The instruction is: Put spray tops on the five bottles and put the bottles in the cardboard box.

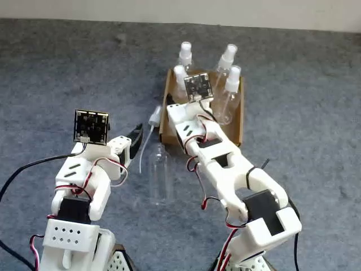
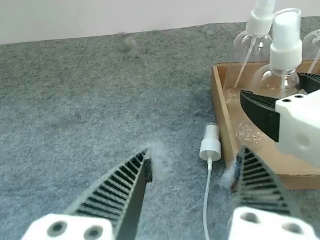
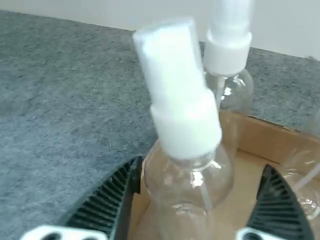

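Note:
A clear bottle without a top lies on the grey carpet between the two arms. A loose white spray top with its thin tube lies just left of the cardboard box. Several capped bottles stand in the box. My left gripper is part open, well above the carpet, with the spray top ahead between its fingers. My right gripper hangs over the box's near left corner, open, its jaws on either side of a tilted capped bottle without visibly pressing it.
The box wall runs just right of the loose spray top. A black finger of the right gripper reaches over that wall. A second capped bottle stands behind the tilted one. Bare grey carpet spreads to the left.

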Robot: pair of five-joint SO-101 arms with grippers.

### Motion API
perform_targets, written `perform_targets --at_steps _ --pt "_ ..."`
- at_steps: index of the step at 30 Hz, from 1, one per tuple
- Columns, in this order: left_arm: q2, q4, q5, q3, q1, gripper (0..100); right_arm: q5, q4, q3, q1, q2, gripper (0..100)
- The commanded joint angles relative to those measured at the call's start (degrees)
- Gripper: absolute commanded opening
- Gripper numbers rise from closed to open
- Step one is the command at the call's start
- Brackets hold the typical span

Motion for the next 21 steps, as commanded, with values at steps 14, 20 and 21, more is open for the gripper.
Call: perform_targets --at_steps 14,20,21 --pt "0.04 0.0 0.09 -0.22 -0.48 22 -0.44 43.38 -12.0 -2.86 -36.18 29.7" --pt "-0.22 0.18 0.09 -1.71 -5.67 22 -10.64 68.88 -13.93 -14.29 -36.35 29.7" --pt "0.04 0.26 0.09 -2.86 -8.04 22 -13.36 71.52 -13.93 -16.04 -35.82 29.7"
